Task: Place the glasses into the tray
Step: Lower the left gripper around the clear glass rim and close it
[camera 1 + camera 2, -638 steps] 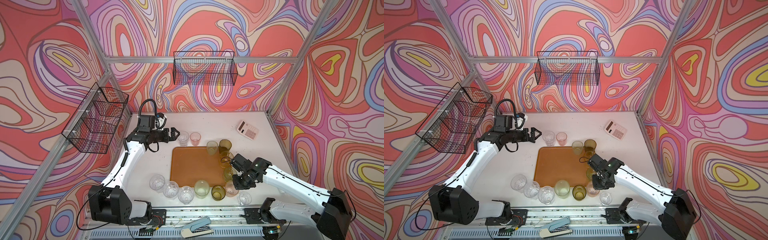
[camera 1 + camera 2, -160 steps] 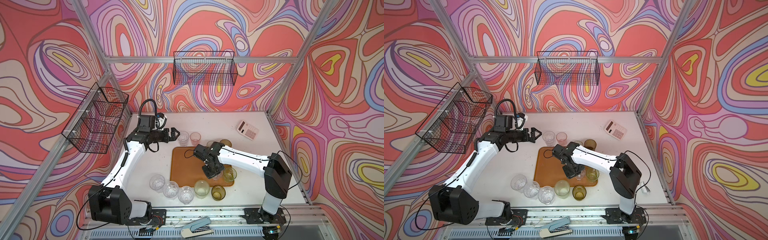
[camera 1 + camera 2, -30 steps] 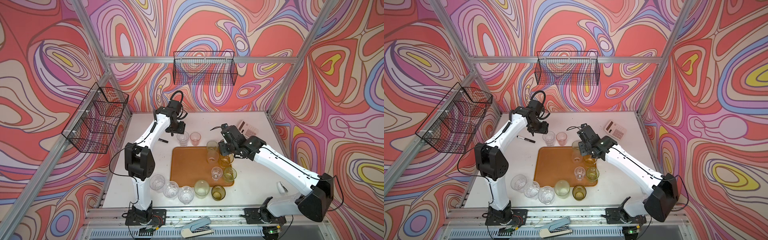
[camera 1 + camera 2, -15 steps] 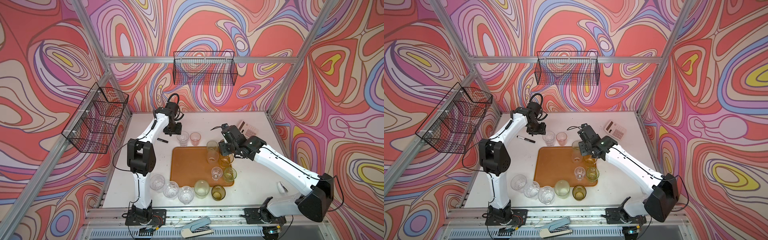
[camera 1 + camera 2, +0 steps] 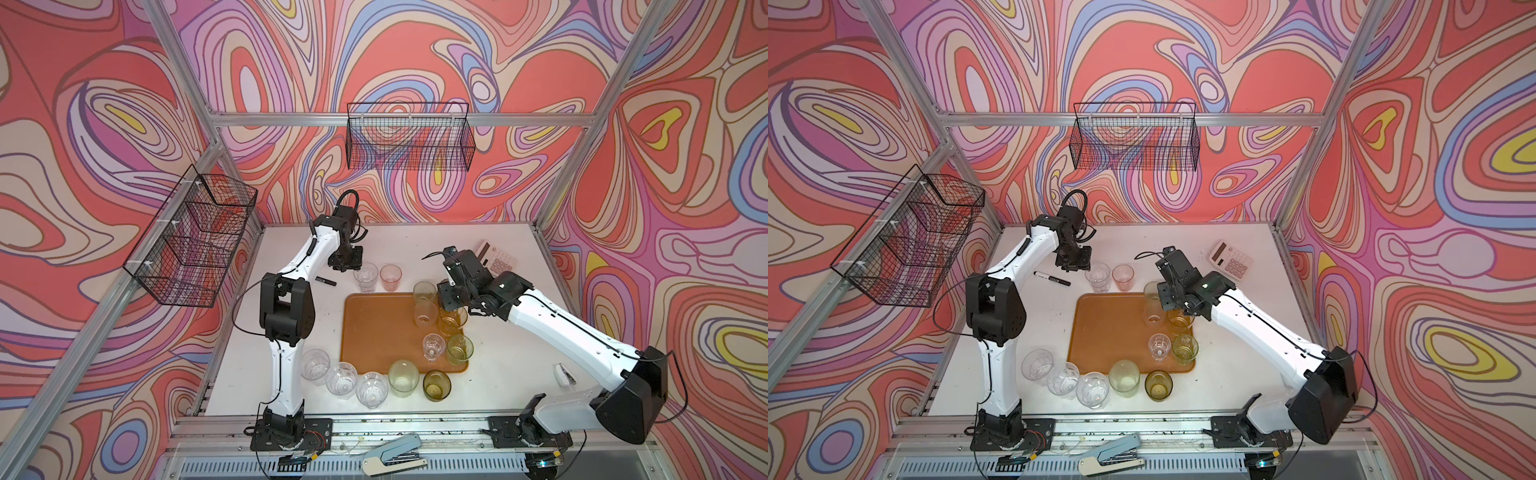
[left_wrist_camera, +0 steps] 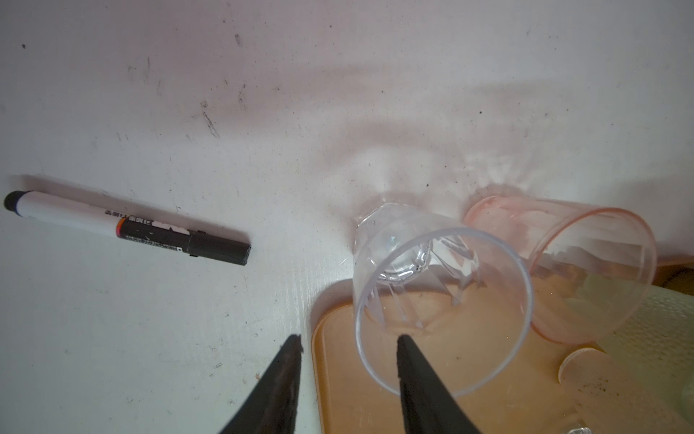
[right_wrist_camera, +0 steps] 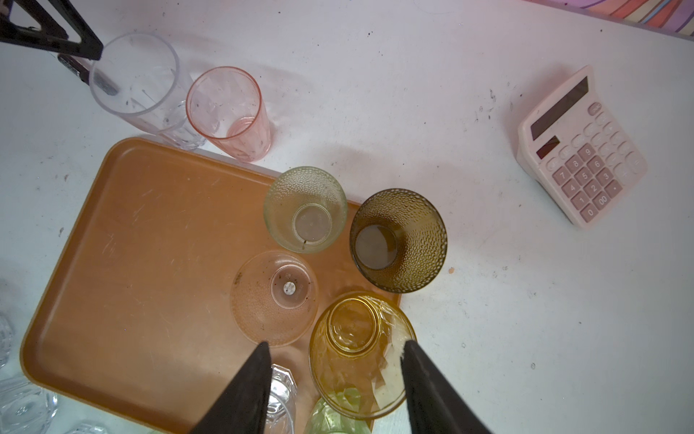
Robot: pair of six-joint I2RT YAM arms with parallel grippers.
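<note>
Jaws of the left gripper [image 6: 348, 337] were parted astride the clear glass [image 6: 405, 248] rim; those of the right gripper [image 7: 336, 342] were spread over the amber glass [image 7: 353, 327], nothing gripped

Tray [image 5: 374, 328] laid mid-worktop [image 5: 407, 245], cluster of glasses [image 5: 432, 347] gathered along its right side, two glasses [image 5: 365, 275] stood just behind its far edge, marker [image 5: 326, 281] laid left of them, five glasses [image 5: 371, 388] lined along its near edge, calculator [image 5: 496, 259] set towards the far right corner.

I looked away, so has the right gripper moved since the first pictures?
Yes. The right gripper went from the tray's near right corner along its right edge to the far half.
</note>
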